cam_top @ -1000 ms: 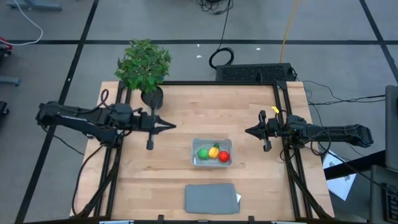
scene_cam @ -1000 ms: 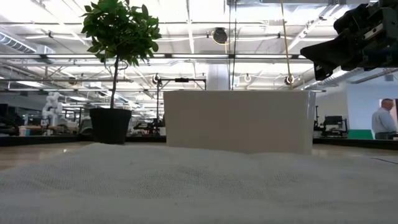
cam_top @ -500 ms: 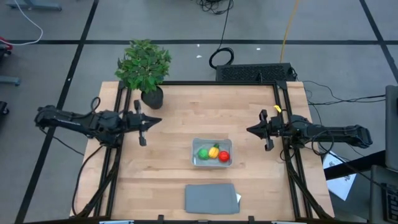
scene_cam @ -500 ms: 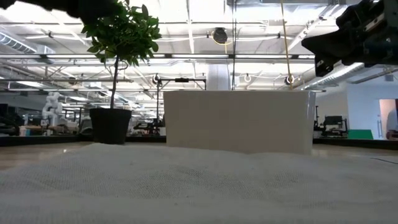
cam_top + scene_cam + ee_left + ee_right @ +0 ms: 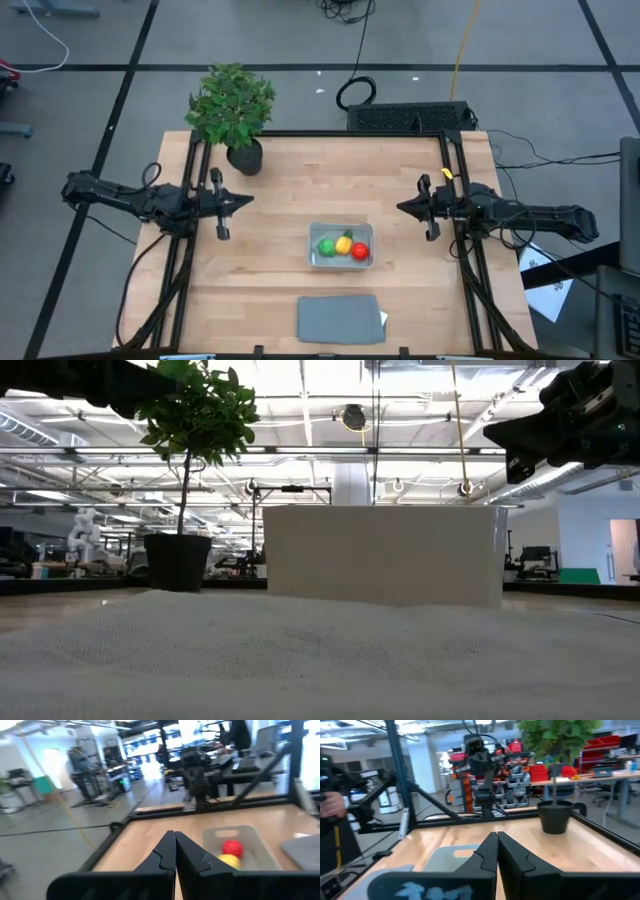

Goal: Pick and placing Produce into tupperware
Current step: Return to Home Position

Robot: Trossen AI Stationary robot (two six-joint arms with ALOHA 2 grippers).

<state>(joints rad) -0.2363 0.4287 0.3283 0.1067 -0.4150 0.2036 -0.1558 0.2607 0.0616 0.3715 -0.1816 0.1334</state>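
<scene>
The clear bluish-grey tupperware (image 5: 341, 245) sits on the table's middle. Inside it lie the green ball (image 5: 326, 246), the yellow piece with a green tip (image 5: 343, 243) and the red ball (image 5: 360, 250). In the left wrist view the tub (image 5: 235, 847) shows with the red ball (image 5: 232, 848) and the yellow piece (image 5: 229, 861). My left gripper (image 5: 248, 198) is shut and empty, raised at the table's left side, pointing toward the tub. My right gripper (image 5: 400, 209) is shut and empty, raised at the right side. Both fingertip pairs (image 5: 175, 836) (image 5: 497, 838) are closed together.
A potted leafy plant (image 5: 233, 108) stands at the far left corner. A folded grey cloth (image 5: 340, 318) lies near the front edge, below the tub. In the low view, the tub's side (image 5: 380, 555) blocks the middle. Bare wood lies between each gripper and the tub.
My left arm has drawn back toward the table's left edge, away from the tub, its gripper staying shut. The right arm has kept still. The tub and the three pieces inside have not moved.
</scene>
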